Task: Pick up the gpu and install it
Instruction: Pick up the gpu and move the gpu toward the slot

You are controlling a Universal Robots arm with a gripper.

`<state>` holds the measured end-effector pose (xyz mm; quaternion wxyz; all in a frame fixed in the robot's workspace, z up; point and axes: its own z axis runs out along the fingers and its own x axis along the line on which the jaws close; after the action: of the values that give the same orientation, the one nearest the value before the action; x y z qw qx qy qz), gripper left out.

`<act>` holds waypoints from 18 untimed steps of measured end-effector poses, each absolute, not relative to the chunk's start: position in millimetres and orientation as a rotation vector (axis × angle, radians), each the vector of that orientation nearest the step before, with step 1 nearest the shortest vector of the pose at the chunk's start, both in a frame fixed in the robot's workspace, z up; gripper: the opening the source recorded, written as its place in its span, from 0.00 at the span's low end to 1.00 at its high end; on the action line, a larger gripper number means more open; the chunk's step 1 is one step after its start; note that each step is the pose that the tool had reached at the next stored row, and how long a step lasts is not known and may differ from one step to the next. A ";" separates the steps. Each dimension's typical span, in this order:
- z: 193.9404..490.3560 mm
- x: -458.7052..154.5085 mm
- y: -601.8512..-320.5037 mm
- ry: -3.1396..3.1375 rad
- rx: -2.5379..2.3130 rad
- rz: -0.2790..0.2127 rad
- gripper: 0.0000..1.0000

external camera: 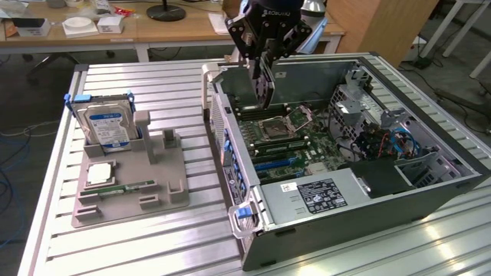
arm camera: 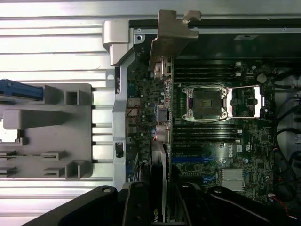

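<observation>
Clamping the gpu (external camera: 265,86), the tool (external camera: 266,54) hangs over the case (external camera: 345,227); wrist view shows bracket (arm camera: 169,40).

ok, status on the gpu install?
Gripper shut on gpu, card held on edge. Gpu over open case, above motherboard, not yet seated. Nothing seen in the way.

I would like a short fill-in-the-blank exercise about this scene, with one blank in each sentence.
1. The gripper is shut on the ____.
2. The hard drive stands on the exterior view's ____ side.
3. The memory stick lies on the gray ____.
4. The case has its side ____, showing the motherboard.
Missing words: gpu; left; holder; open.
</observation>
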<state>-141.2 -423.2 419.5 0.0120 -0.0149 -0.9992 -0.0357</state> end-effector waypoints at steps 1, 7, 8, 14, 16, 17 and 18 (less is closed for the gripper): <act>419.5 -140.6 -423.1 -3.115 -0.046 -0.111 0.26; 419.5 -137.3 -423.1 -3.115 -0.047 -0.111 0.26; 419.5 -136.7 -423.1 -3.115 -0.047 -0.111 0.26; 419.5 -133.3 -423.1 -3.115 -0.047 -0.111 0.26; 419.6 -132.2 -423.1 -3.115 -0.046 -0.111 0.26; 419.5 -131.7 -423.1 -3.115 -0.046 -0.111 0.26; 419.5 -131.2 -423.1 -3.115 -0.046 -0.111 0.26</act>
<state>-131.2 -423.1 419.5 0.0120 -0.0149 -0.9992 -0.0357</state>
